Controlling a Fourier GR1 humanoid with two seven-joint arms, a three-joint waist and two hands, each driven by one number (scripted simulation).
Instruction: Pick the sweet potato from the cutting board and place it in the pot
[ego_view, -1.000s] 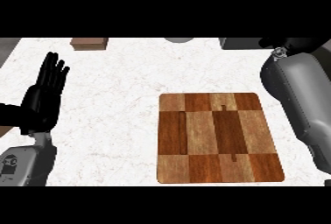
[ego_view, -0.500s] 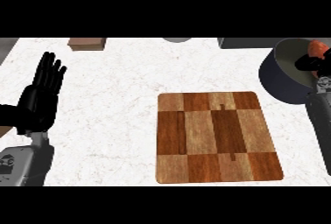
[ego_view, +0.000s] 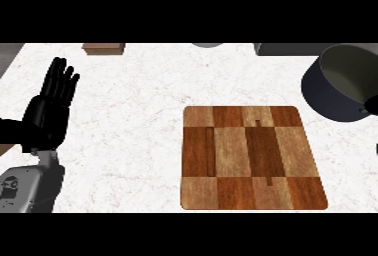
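The wooden cutting board (ego_view: 251, 157) lies bare on the white counter, right of centre. The dark pot (ego_view: 330, 97) stands at the upper right, just beyond the board's far right corner. Its grey inside shows nothing in the part I can see. No sweet potato shows anywhere. My left hand (ego_view: 46, 117) rests open at the left edge, fingers up, far from the board. Of my right hand only a small black bit (ego_view: 372, 105) shows at the right edge, against the pot's near rim.
A brown block (ego_view: 103, 48) sits at the counter's far edge, upper left. Two grey objects (ego_view: 209, 45) (ego_view: 284, 48) are cut off at the top edge. White counter stretches between my left hand and the board.
My right arm, which held the orange sweet potato over the pot half a second ago, has pulled off to the right edge. The pot's mouth is uncovered and the sweet potato is out of sight.
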